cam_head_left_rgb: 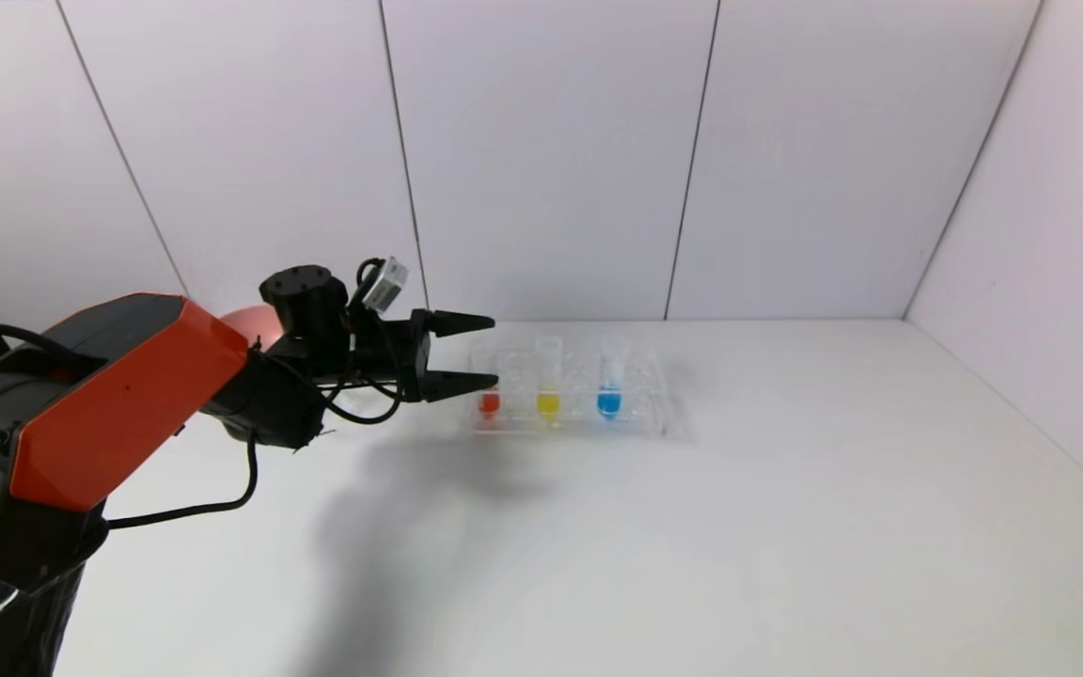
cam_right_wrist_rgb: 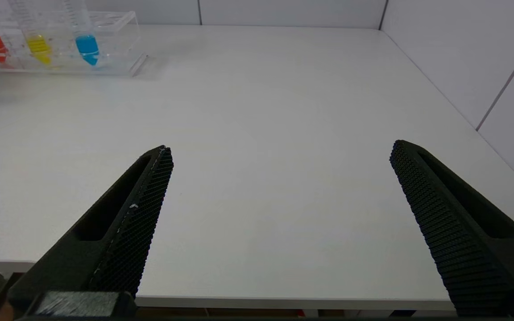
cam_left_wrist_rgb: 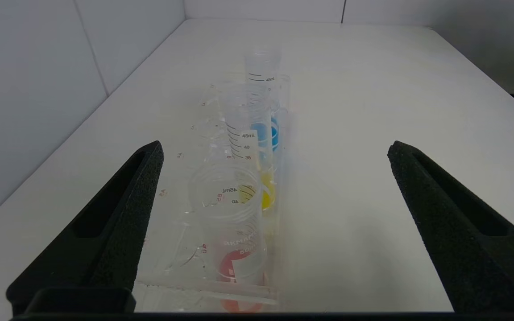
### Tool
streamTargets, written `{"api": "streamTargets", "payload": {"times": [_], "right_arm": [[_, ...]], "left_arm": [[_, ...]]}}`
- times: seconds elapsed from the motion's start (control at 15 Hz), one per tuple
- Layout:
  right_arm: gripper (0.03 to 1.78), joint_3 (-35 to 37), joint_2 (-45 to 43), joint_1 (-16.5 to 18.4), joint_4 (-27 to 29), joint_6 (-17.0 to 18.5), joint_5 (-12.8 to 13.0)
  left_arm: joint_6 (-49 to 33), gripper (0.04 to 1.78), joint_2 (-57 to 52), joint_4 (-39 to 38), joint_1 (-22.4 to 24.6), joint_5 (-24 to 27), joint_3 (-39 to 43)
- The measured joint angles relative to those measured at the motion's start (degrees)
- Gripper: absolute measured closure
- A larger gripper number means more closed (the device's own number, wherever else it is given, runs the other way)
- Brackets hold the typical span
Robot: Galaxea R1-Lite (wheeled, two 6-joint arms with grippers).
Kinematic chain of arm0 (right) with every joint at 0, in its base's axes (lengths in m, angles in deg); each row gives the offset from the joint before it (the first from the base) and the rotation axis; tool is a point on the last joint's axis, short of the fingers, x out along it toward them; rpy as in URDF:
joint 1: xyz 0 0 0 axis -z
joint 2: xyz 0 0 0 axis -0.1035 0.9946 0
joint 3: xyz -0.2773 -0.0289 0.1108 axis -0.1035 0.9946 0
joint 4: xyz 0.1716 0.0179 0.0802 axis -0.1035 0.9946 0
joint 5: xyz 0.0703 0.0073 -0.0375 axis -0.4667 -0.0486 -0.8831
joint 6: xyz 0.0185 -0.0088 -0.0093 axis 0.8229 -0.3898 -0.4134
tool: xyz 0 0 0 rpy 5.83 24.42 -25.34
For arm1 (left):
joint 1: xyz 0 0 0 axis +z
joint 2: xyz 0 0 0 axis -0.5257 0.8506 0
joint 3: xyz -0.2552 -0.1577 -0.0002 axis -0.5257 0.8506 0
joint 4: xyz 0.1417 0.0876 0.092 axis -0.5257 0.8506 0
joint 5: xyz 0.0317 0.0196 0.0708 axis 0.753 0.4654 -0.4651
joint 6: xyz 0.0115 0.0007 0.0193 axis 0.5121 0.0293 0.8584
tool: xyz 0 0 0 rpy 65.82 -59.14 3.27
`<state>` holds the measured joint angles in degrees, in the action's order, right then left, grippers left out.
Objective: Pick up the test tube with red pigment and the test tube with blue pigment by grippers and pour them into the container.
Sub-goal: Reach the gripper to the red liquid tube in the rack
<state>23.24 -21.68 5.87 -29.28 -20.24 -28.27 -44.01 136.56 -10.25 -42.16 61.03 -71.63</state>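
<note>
The left gripper [cam_head_left_rgb: 478,354] is held wide open, empty, just left of the clear rack [cam_head_left_rgb: 640,425], where the test tube with red pigment [cam_head_left_rgb: 489,402] is seen upright at the left end and the test tube with blue pigment [cam_head_left_rgb: 609,400] further right, while the right gripper [cam_right_wrist_rgb: 279,154] is parked open at the near edge of the table [cam_right_wrist_rgb: 283,133].

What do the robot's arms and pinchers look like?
The left arm has an orange-red shell, black joints and looping black cables. The left gripper has two pointed black fingers and a small white-grey box behind. The right gripper has matching ridged black fingers.
</note>
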Motion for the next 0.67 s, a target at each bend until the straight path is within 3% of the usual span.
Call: {"api": "streamTargets", "payload": {"times": [0.67], "right_arm": [[0.04,0.0,0.0,0.0,0.0,0.0,0.0]], "left_arm": [[-3.7,0.06,4.2,0.2,-0.7,0.0,-4.3]]}}
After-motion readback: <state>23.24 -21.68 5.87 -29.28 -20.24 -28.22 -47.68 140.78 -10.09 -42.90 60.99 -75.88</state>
